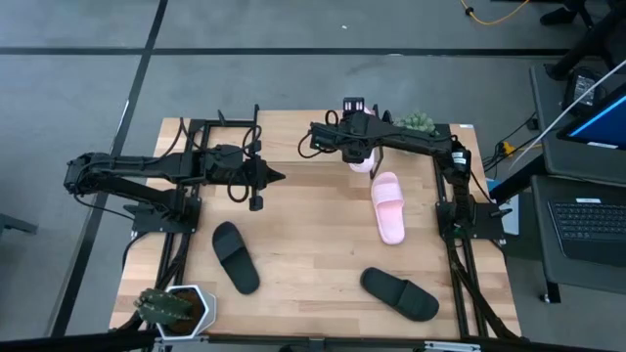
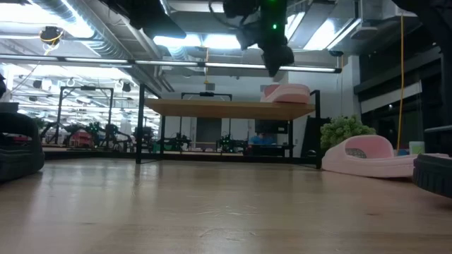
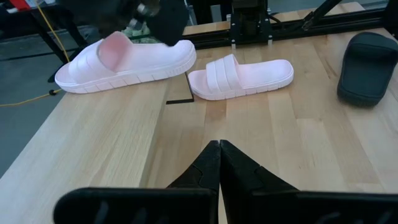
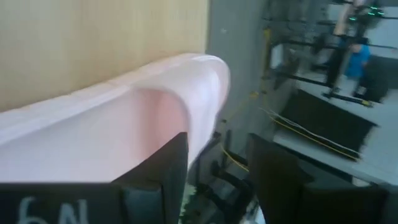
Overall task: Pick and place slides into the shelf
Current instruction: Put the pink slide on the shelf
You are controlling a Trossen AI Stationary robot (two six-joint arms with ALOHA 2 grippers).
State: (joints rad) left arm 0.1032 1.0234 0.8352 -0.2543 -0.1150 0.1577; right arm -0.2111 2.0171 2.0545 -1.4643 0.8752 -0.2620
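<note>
We see the light wooden surface (image 1: 313, 254), then the low wood-topped shelf (image 2: 229, 108) at upper centre, one pale pink slide (image 2: 286, 93) lying on it. The right claw (image 1: 354, 149) hangs just above, fingers partly open. The left claw (image 1: 277, 177), centre-left, is pinched together, holding nothing.

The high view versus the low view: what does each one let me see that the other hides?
Only the high view shows both black slides whole, the left gripper shut over bare table, and a potted plant at the near left corner.

Only the low view shows that the shelf stands raised on legs, with a pink slide lying on its top board.

Both show the right gripper, open, above that slide, and the second pink slide on the table.
</note>
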